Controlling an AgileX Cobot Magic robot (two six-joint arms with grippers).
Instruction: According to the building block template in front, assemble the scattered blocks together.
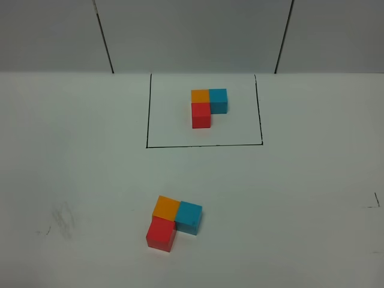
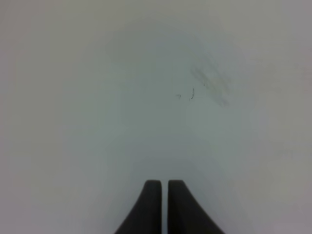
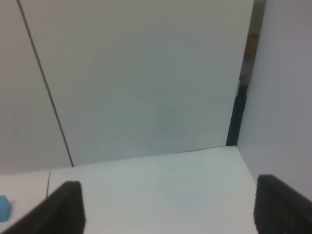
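Blocks [image 1: 174, 221] match template [image 1: 208, 106]; I keep my left pincer [image 2: 164, 184] shut and empty, right pincer [image 3: 168, 204] wide and empty, both clear.

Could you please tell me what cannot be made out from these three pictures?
- Both arms: outside the exterior high view, so their position over the table is unknown.
- Left gripper: only shut fingertips show, the rest cut by the frame edge; no blocks appear in the left wrist view.
- Cyan-blue cube: cut by the right wrist view's edge, so which cube it is stays unclear.
- Right gripper: open fingers blurred and cropped.
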